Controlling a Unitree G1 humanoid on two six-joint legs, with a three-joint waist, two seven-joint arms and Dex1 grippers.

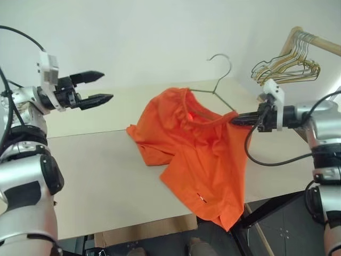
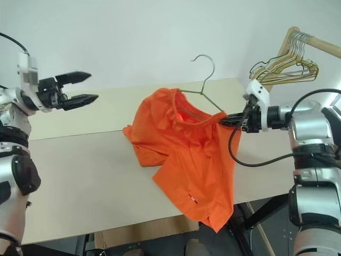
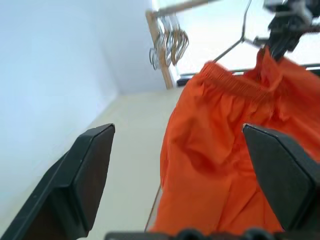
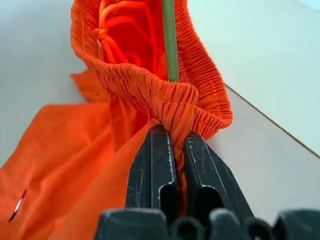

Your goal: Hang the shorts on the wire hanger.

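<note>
Orange fabric, thin and limp: the shorts hang in loose folds from a raised waistband, lower legs draping over the near right edge of the pale worktop. Light load, I judge, but floppy and prone to slide along smooth wire; the gathered elastic waistband is the firmest place to take hold, since plain cloth would bunch and slip. Wire hanger, thin and dark, stands with hook up above the far side of the shorts, one shoulder running down inside the waistband opening; springy and easily tipped, by the look of it. Right hand clenched on a pinch of waistband at the right side, the wire passing just beyond the pinched fold; arm reaches in from the right, forearm roughly level, fingers pointing left. Left hand released, fingers spread wide with nothing between them, held well apart from the shorts on the left, above the worktop, pointing right toward the garment. Bunch of gold hangers on a wooden rail, far right.
</note>
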